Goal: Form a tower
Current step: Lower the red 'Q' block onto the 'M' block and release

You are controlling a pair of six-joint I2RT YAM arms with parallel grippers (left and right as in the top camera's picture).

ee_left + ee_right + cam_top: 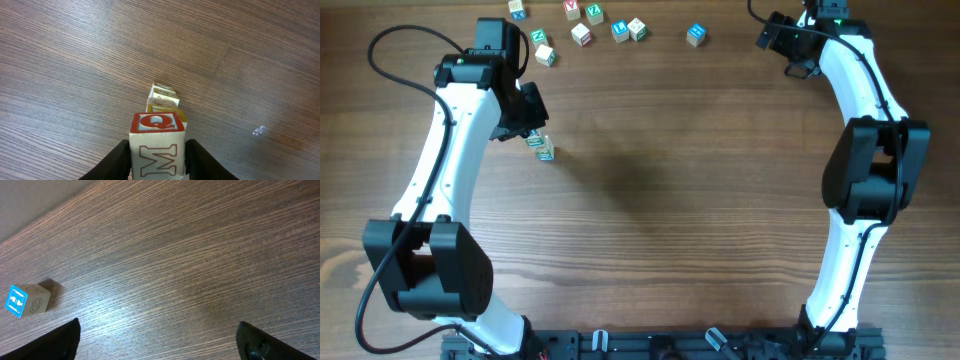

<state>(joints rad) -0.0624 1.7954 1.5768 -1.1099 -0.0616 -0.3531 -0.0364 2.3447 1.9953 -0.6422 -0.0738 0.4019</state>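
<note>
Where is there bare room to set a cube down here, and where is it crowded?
Bare: the wide middle of the table, between the tower and the right arm. Crowded: the far edge's loose cubes, and the tower, where the left claw holds a cube.

Two white arms, black joints + black hands.
Left arm (450, 160): white shells, black blocks at elbow/base, black cable (388, 48) looping behind left hand (530, 125); right arm (865, 100) same build, green LED (837, 9) nr right hand (782, 40); fingers (117, 162) matte black.
</note>
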